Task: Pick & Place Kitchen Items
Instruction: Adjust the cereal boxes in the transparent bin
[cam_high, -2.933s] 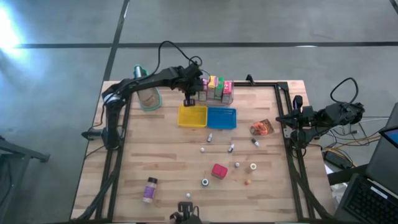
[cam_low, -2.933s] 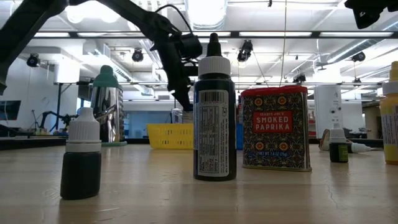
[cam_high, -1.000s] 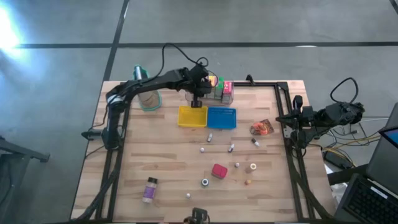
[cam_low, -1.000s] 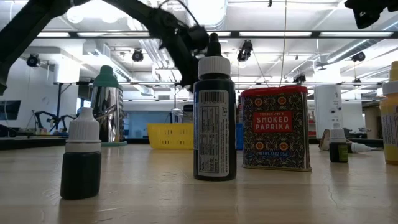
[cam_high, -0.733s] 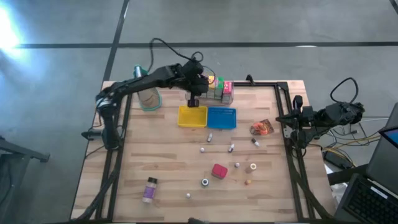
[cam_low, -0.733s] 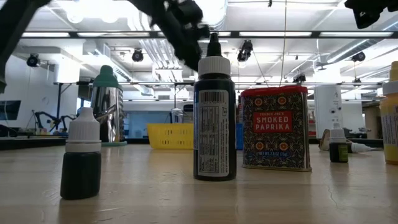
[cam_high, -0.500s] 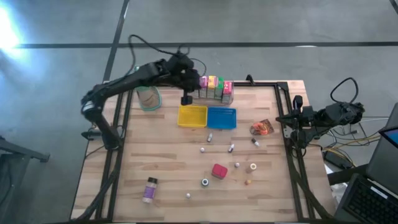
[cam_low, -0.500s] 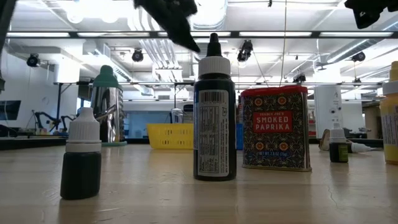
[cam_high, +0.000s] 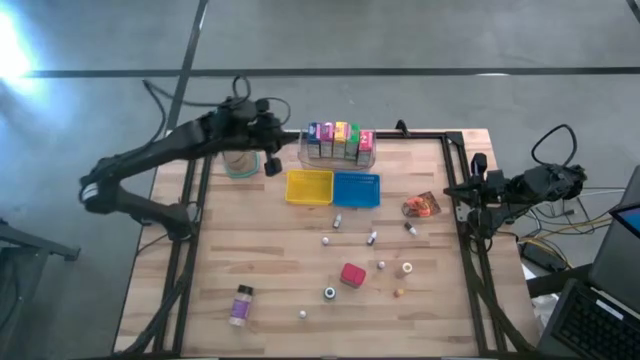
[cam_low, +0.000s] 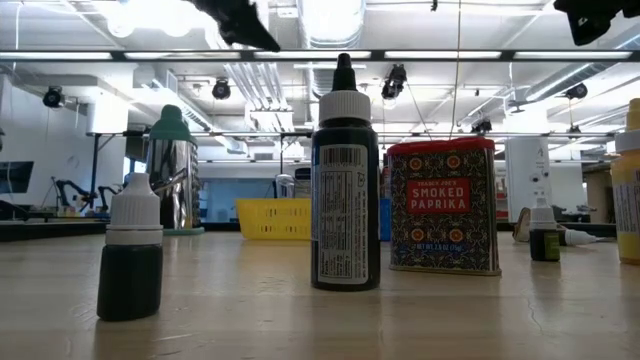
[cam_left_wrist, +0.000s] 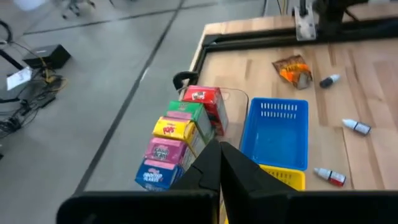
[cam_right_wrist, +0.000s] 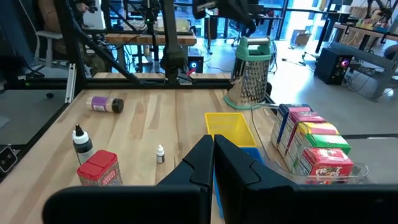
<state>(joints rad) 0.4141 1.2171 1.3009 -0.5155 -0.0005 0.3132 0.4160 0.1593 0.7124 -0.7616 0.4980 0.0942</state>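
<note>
Five colourful cartons (cam_high: 338, 143) stand in a row inside a clear bin at the table's far edge; the left wrist view shows the cartons (cam_left_wrist: 180, 134) from above, and the right wrist view shows them (cam_right_wrist: 314, 146) too. A red paprika tin (cam_high: 352, 274) stands near the table's middle, and an orange pouch (cam_high: 421, 206) lies toward the right. Small dropper bottles (cam_high: 338, 221) are scattered between them. My left gripper (cam_high: 272, 166) is shut and empty, raised beside the bin's left end. My right gripper (cam_high: 468, 192) is shut, waiting at the right edge.
A yellow tray (cam_high: 309, 186) and a blue tray (cam_high: 357, 189) sit side by side in front of the bin. A metal grater with a teal top (cam_high: 238, 155) stands at the far left corner. A black-lidded jar (cam_high: 241, 304) with a purple label lies near left. A dark bottle (cam_low: 345, 180) stands up close in the low view.
My left arm has drawn back from over the bin and yellow tray toward the table's left edge and has risen, leaving the low view's middle. All five cartons in the bin now show uncovered. The right arm has kept still.
</note>
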